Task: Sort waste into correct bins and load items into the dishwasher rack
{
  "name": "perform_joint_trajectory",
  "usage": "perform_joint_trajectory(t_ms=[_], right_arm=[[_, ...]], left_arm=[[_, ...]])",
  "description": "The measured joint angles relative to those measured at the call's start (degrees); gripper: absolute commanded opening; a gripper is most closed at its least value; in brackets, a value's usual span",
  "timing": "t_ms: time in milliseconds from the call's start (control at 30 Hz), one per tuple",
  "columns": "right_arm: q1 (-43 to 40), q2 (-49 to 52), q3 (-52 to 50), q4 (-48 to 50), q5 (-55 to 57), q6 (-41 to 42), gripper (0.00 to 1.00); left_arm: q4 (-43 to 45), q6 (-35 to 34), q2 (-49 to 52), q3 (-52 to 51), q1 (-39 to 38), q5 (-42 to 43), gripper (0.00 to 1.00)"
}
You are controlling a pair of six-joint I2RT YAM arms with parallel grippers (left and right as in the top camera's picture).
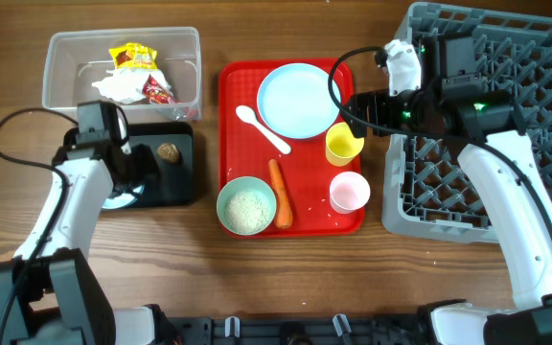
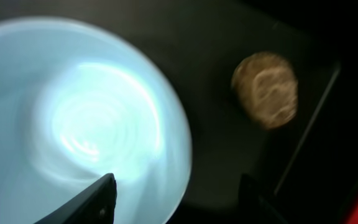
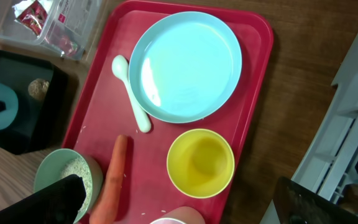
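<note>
My left gripper (image 1: 130,182) (image 2: 179,200) is open over the black bin (image 1: 175,184). Its fingers straddle the rim of an empty light blue bowl (image 1: 118,199) (image 2: 73,112) at the bin's left end. A small brown lump (image 1: 169,151) (image 2: 265,88) lies in the black bin. My right gripper (image 1: 351,105) (image 3: 185,202) is open and empty above the yellow cup (image 1: 344,144) (image 3: 201,162). On the red tray (image 1: 233,105) are the blue plate (image 1: 297,99), pink cup (image 1: 349,192), carrot (image 1: 280,192) and a bowl of rice (image 1: 247,206).
The clear bin (image 1: 60,67) at the back left holds yellow and red wrappers and white tissue. A white spoon (image 1: 262,127) lies beside the plate. The grey dishwasher rack (image 1: 535,125) stands at the right, under my right arm.
</note>
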Motion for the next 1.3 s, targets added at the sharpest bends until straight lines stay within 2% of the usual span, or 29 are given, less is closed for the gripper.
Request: perform_joint_trajectory(t_ms=[33,233,500,600,667,733,867,967,1100,1300], right_arm=[[0.00,0.00,0.00,0.02,0.00,0.00,1.00],[0.00,0.00,0.00,-0.22,0.00,0.00,1.00],[0.00,0.00,0.00,-0.46,0.15,-0.02,1.00],[0.00,0.00,0.00,-0.46,0.39,-0.02,1.00],[0.00,0.00,0.00,-0.46,0.63,0.00,1.00],[0.00,0.00,0.00,-0.39,0.83,0.00,1.00],[0.00,0.00,0.00,0.22,0.83,0.44,1.00],[-0.02,0.00,0.00,0.42,0.85,0.92,1.00],[0.00,0.00,0.00,0.17,1.03,1.29,1.00],[0.00,0.00,0.00,0.07,1.03,1.31,1.00]], left_arm=[[1.46,-0.09,0.02,-2.10,0.00,-0.04,0.44],[7.32,-0.76,0.79,-5.01,0.00,0.02,0.04],[9.01,0.11,2.29,-4.44,-0.09,-1.49,0.04],[5.31,0.11,2.23,-1.79,-0.09,-0.33,0.04],[0.35,-0.09,1.33,3.58,-0.35,2.67,0.04],[-0.07,-0.13,-1.51,7.65,-1.66,3.76,0.04],[4.98,0.39,-9.68,12.11,-9.99,4.33,0.04],[8.61,2.58,-10.03,12.37,-22.40,5.01,0.04],[15.10,8.85,-2.71,12.41,-37.66,1.07,0.04],[16.70,13.66,12.33,12.41,-44.39,-5.46,0.04]])
